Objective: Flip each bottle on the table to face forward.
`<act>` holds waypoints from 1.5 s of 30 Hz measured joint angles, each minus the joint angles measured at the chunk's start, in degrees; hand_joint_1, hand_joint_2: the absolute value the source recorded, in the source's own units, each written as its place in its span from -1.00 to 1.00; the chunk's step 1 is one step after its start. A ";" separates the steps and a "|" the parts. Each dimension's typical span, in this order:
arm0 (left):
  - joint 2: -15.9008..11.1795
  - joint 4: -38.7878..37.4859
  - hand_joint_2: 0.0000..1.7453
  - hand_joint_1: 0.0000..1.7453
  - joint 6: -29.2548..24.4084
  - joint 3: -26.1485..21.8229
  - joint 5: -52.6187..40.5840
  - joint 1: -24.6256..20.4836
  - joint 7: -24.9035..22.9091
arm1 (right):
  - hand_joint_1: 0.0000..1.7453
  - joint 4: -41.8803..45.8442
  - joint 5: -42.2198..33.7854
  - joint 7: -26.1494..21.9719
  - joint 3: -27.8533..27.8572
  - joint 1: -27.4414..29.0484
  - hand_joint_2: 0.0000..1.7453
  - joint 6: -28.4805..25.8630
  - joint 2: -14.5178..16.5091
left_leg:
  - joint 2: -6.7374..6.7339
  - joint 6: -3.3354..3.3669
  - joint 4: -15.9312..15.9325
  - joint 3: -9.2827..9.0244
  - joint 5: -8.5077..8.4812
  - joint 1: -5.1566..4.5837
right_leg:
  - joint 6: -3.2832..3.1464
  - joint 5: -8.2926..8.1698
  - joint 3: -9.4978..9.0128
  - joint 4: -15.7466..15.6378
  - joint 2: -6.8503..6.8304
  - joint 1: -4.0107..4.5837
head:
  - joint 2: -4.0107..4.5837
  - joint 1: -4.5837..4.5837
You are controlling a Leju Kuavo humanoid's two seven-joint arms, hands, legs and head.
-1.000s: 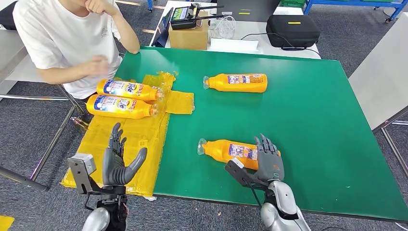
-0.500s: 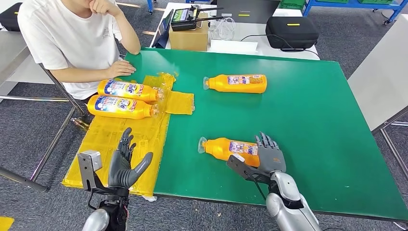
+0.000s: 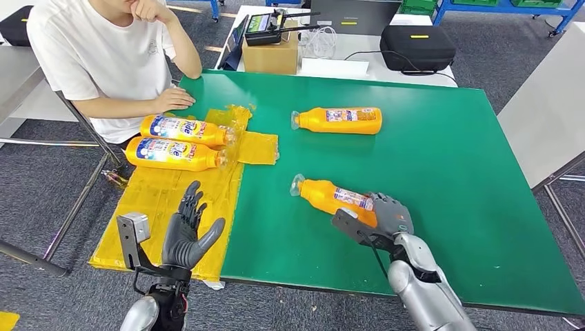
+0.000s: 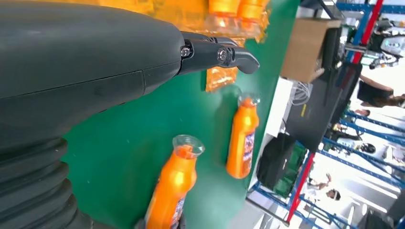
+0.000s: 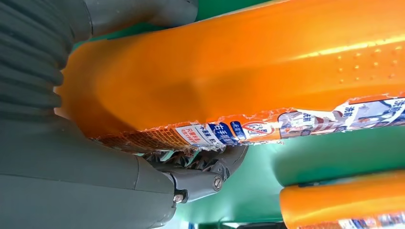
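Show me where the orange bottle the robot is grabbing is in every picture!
Head view: the held bottle lies low and centre-right, under the right hand.
Left wrist view: bottom middle, cap end up.
Right wrist view: big, across the top.
Shared landmark: the other bottle on the green table.

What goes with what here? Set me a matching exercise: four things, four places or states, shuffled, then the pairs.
Things:
1. right hand
2. left hand
3. far bottle
4. two blue-label bottles

Places or states:
A. lying alone on the green table, nothing touching it
B. side by side on the yellow sheet
C. grips the near bottle at its base end
D. holds nothing, fingers apart, over the yellow sheet

Pairs: 1-C, 2-D, 3-A, 4-B
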State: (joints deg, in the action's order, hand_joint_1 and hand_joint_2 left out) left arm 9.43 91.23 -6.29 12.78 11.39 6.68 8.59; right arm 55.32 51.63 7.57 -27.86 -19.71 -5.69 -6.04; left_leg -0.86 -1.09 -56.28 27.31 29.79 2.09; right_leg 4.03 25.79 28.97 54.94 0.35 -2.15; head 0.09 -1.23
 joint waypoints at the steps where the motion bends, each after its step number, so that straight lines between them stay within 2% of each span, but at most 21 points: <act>1: -0.09 -0.09 1.00 -1.00 0.06 0.35 0.01 -0.15 0.07 | 1.00 -0.52 -1.88 -1.60 0.36 -0.07 1.00 -0.82 -0.01 | 0.00 0.00 0.00 -0.03 0.00 0.00 | 0.00 0.00 -0.03 -0.01 0.00 0.00 | 0.00 0.00; 7: -0.74 -0.96 1.00 -1.00 0.59 2.43 1.21 -1.20 0.31 | 1.00 -2.34 -8.25 -8.05 1.88 0.05 1.00 -2.14 0.33 | -0.17 0.00 0.00 -0.16 0.00 0.04 | 0.01 -0.02 -0.10 -0.01 0.06 0.05 | 0.00 -0.01; 12: -1.08 -3.29 1.00 -1.00 -0.12 4.15 0.18 -2.55 2.92 | 1.00 -0.02 -22.62 -23.77 4.20 3.57 1.00 -1.57 2.81 | -0.04 -0.01 0.00 -0.02 0.00 0.08 | 0.01 -0.01 -0.05 0.02 0.02 0.08 | 0.00 -0.02; 15: -1.16 -6.15 1.00 -1.00 -0.23 6.33 -1.66 -3.57 4.23 | 1.00 5.56 -28.27 -29.07 5.05 7.36 1.00 -3.52 5.74 | 0.08 -0.02 0.00 0.25 -0.03 0.07 | 0.01 -0.01 0.16 0.06 -0.07 0.08 | 0.00 -0.04; 21: -1.75 -12.01 1.00 -1.00 0.72 11.32 -5.88 -5.71 4.72 | 1.00 15.02 -31.91 -32.14 4.93 9.90 1.00 -7.51 9.61 | 0.09 -0.01 0.00 0.50 -0.02 0.01 | 0.01 0.00 0.31 0.03 -0.16 0.00 | 0.00 -0.01; 26: -2.08 -16.67 1.00 -1.00 2.25 14.31 -7.81 -7.78 5.77 | 1.00 16.72 -27.61 -33.31 1.43 9.36 1.00 -7.49 10.25 | 0.11 0.00 0.00 0.55 -0.01 -0.02 | 0.01 0.00 0.39 0.02 -0.17 -0.02 | 0.00 -0.02; 30: -2.16 -18.58 1.00 -1.00 3.08 14.87 -7.25 -8.43 6.33 | 1.00 16.61 -27.51 -34.03 -0.43 9.28 1.00 -6.88 10.32 | 0.14 0.00 0.00 0.58 -0.02 0.00 | 0.01 0.00 0.40 0.03 -0.18 0.00 | 0.00 -0.03; 36: -1.18 -16.28 1.00 -1.00 4.90 14.92 -3.55 -7.87 9.65 | 1.00 12.96 -22.77 -34.55 -5.76 9.23 1.00 -6.50 10.93 | 0.16 0.00 0.00 0.64 -0.01 0.01 | 0.01 0.01 0.43 0.04 -0.18 0.00 | 0.00 -0.01; 42: 0.38 -11.42 1.00 -1.00 -0.49 14.49 0.62 -6.27 11.69 | 1.00 10.31 -20.91 -34.54 -10.99 9.35 1.00 -8.87 11.47 | 0.15 0.00 0.00 0.70 -0.01 0.00 | 0.01 0.01 0.51 0.03 -0.18 0.00 | 0.00 -0.02; 45: 0.93 -9.56 1.00 -1.00 -1.20 14.36 4.35 -5.47 11.30 | 1.00 9.65 -21.49 -34.31 -12.70 9.33 1.00 -9.43 11.71 | 0.15 0.00 0.00 0.70 -0.01 0.00 | 0.01 0.01 0.53 0.03 -0.18 0.00 | 0.00 -0.02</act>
State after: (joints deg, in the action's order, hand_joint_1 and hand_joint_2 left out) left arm 10.36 81.66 -7.49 27.14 15.73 1.21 19.89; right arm 64.98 30.14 -26.74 -40.57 -10.38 -15.12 5.67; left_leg -0.72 -1.09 -56.28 28.01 29.78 2.10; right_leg 4.04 25.80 29.51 54.97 0.17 -2.15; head 0.09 -1.25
